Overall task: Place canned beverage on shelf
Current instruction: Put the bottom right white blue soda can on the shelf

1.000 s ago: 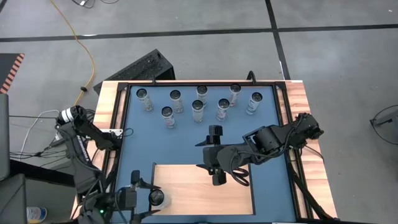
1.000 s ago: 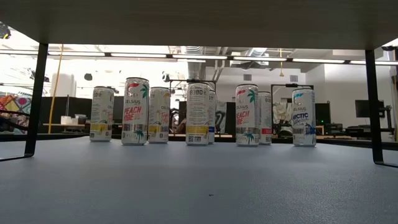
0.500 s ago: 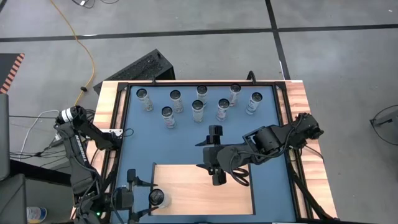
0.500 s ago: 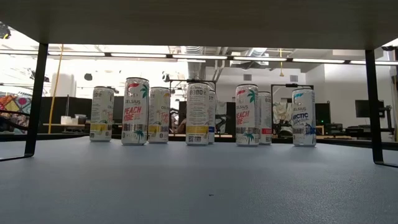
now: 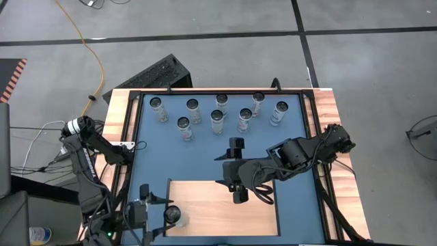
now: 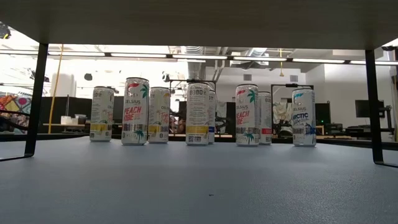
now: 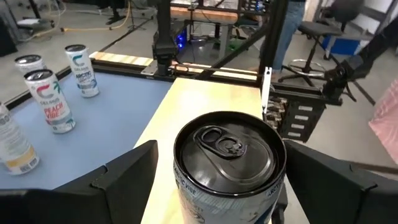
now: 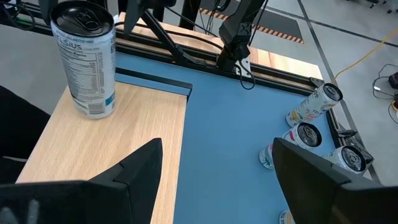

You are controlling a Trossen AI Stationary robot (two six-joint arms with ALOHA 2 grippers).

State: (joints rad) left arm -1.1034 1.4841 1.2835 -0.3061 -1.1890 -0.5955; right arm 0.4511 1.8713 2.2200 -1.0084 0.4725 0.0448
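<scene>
Left gripper [image 5: 166, 217] backed off slightly, jaws open astride the can [image 5: 172, 216] standing on the shelf [image 5: 225, 205] at 7 o'clock; thin slick wall, grip mid-body. Right gripper [image 5: 237, 170] open, empty.

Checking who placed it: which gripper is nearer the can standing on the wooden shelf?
Left. The left gripper sits right beside the can at the shelf's left corner, fingers open. The right gripper hovers over the shelf's far edge, well apart.
</scene>
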